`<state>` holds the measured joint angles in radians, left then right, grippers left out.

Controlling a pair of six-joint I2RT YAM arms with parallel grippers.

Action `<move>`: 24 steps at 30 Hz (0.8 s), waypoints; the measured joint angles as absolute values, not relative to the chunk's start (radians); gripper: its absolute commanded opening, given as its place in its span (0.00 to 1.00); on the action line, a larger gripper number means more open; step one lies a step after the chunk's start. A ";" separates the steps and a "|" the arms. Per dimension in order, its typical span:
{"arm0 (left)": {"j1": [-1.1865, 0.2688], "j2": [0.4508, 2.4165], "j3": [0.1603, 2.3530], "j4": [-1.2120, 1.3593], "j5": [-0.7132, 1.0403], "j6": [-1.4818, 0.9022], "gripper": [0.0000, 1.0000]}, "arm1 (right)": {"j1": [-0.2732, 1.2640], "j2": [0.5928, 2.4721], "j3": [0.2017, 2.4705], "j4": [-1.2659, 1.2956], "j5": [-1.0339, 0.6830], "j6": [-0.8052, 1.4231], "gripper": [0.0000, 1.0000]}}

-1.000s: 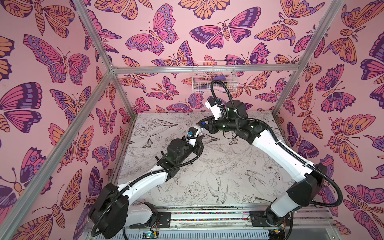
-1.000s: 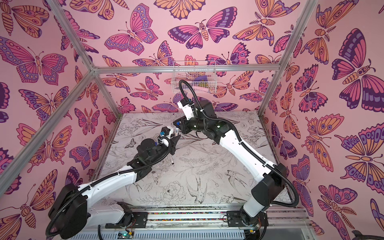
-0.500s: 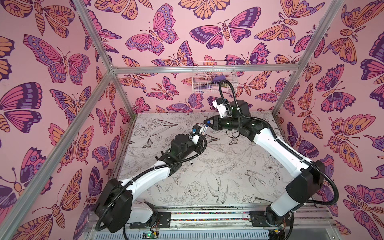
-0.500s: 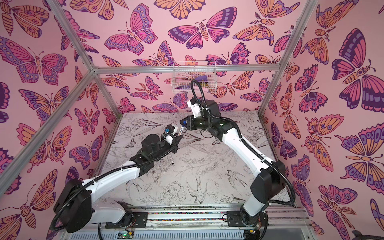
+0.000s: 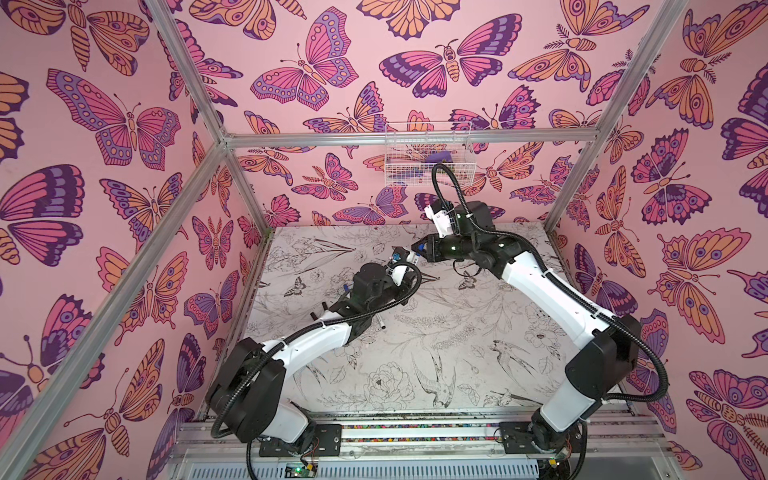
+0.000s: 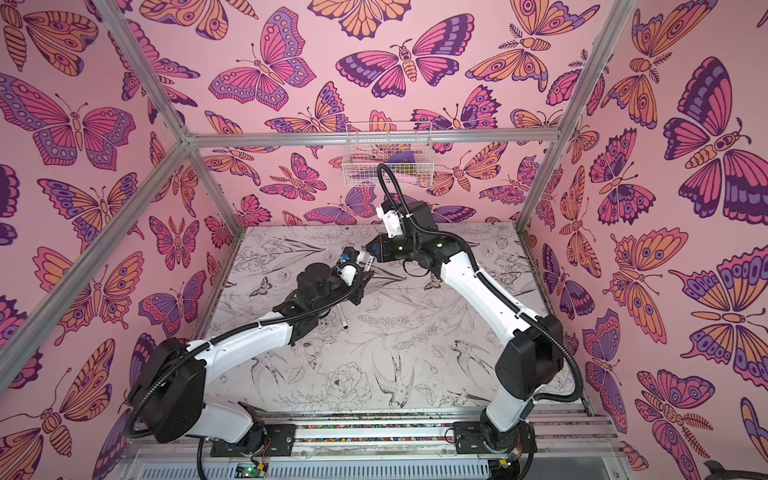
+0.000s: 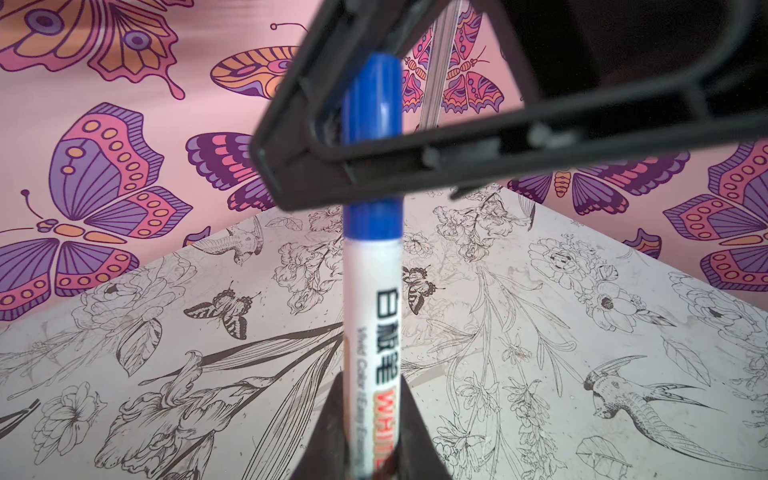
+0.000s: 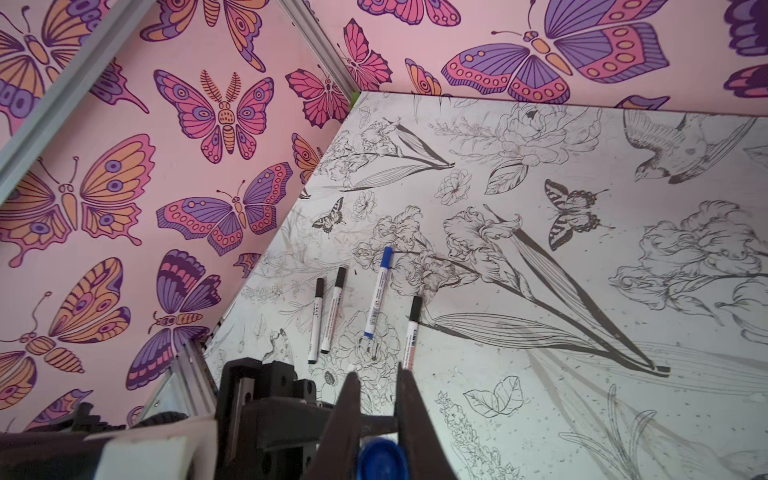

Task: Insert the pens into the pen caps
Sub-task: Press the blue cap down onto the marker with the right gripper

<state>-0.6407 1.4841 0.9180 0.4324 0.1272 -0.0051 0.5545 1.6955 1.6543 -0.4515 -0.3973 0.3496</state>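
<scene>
My left gripper (image 7: 371, 380) is shut on the white barrel of a pen (image 7: 374, 316), held above the table. A blue pen cap (image 7: 374, 124) sits over that pen's tip. My right gripper (image 8: 377, 372) is shut on the cap, whose blue end (image 8: 380, 461) shows between the fingers. In both top views the left gripper (image 5: 405, 266) and the right gripper (image 5: 417, 249) meet tip to tip over the back middle of the table, with the pen (image 6: 369, 259) between them. Several other pens lie side by side on the table with caps on, some black-capped (image 8: 316, 320) and one blue-capped (image 8: 377, 291).
One pen (image 5: 380, 322) lies on the flower-printed table (image 5: 436, 332) beside the left forearm. A white wire basket (image 5: 428, 153) hangs on the back wall above the right arm. Butterfly-patterned walls and aluminium posts (image 5: 582, 166) close in the table on three sides.
Both grippers have shifted a little to the right and towards the back, staying joined at the pen. The right wrist has swung further right.
</scene>
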 measured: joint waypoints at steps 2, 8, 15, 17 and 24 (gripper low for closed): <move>-0.641 1.506 0.938 0.433 0.127 -0.006 0.00 | 0.554 1.696 1.655 -0.445 -0.402 0.340 0.00; -0.637 1.523 0.971 0.437 0.124 -0.005 0.00 | 0.547 1.703 1.668 -0.430 -0.436 0.308 0.00; -0.624 1.527 0.977 0.419 0.134 -0.007 0.00 | 0.546 1.715 1.655 -0.414 -0.442 0.285 0.00; -0.618 1.527 0.978 0.403 0.142 -0.010 0.00 | 0.546 1.721 1.651 -0.410 -0.443 0.284 0.00; -0.604 1.527 1.011 0.242 0.186 -0.036 0.00 | 0.545 1.737 1.616 -0.408 -0.459 0.297 0.00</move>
